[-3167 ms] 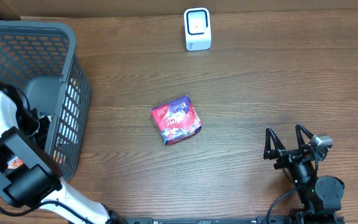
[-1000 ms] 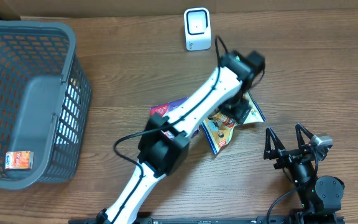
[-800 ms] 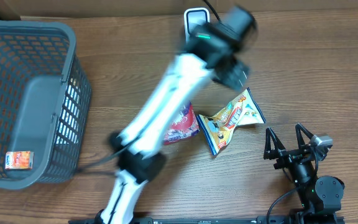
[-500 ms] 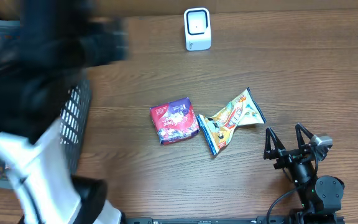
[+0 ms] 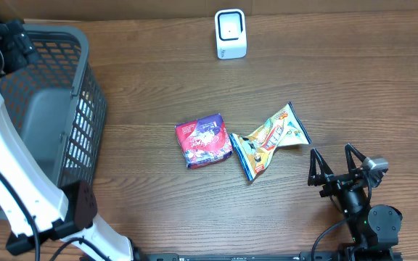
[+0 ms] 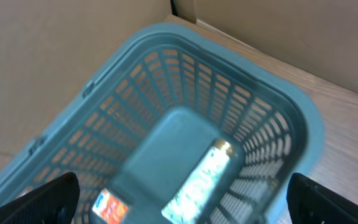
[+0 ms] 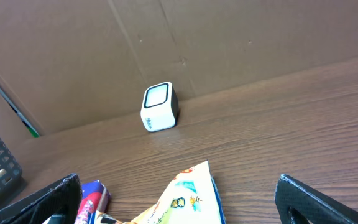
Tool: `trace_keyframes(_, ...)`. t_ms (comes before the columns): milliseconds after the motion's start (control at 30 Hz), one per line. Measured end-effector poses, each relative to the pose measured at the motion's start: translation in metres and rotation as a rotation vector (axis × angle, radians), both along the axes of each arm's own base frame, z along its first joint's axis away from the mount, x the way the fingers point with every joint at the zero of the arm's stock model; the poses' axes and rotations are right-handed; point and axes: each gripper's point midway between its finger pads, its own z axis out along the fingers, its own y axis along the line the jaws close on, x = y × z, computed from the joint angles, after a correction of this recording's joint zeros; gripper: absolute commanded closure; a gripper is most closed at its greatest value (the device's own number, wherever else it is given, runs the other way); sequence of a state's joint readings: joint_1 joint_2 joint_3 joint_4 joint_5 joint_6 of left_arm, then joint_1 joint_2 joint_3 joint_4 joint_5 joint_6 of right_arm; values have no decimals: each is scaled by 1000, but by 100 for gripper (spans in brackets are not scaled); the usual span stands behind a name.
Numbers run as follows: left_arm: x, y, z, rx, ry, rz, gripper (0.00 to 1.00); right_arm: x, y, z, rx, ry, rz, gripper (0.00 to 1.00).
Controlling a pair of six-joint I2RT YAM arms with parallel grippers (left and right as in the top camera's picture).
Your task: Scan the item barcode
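A wooden bench (image 5: pixel 158 72) is seen from above, with a cardboard wall (image 7: pixel 241 43) running along its far edge. A grey plastic basket (image 5: pixel 85 109) is sitting at the far left corner. The white left arm is reaching up over the basket, and the left gripper (image 6: pixel 182 190) is hovering above the inside of the basket with its fingers (image 6: pixel 48 199) spread wide and nothing between them. In the left wrist view, a small orange box (image 6: pixel 110 205) and a silvery pack (image 6: pixel 207 177) are lying on the basket floor, both blurred.

A small white scanner (image 5: pixel 231 34) is standing upright at the middle of the far edge, close to the cardboard wall. Two items are lying side by side near the middle of the bench, well apart from the scanner: a red and purple packet (image 5: pixel 205 140) on the left, and a crumpled yellow and green snack bag (image 5: pixel 271 138) just to its right, the two almost touching.

The right gripper (image 5: pixel 332 163) is resting near the front right corner, pointing toward the far edge, its fingers (image 7: pixel 316 196) released and wide apart, gripping nothing. The snack bag is lying just beyond it.
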State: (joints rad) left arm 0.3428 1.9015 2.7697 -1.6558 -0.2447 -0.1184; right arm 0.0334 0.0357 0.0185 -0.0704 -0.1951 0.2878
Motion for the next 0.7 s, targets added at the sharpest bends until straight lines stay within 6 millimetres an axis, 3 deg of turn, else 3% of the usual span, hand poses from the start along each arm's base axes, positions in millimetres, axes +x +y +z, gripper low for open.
trace_keyframes(200,49,22,-14,65,-5,-32,0,0,0,0,0,0,0,0)
trace_keyframes(367,84,36,6,143,-130,-29,0,0,0,0,0,1,0,0)
trace_keyframes(467,93,33,20,180,-185,-37,0,0,0,0,0,0,0,0)
trace_keyframes(700,93,24,19,235,-135,-58,0,0,0,0,0,0,0,0)
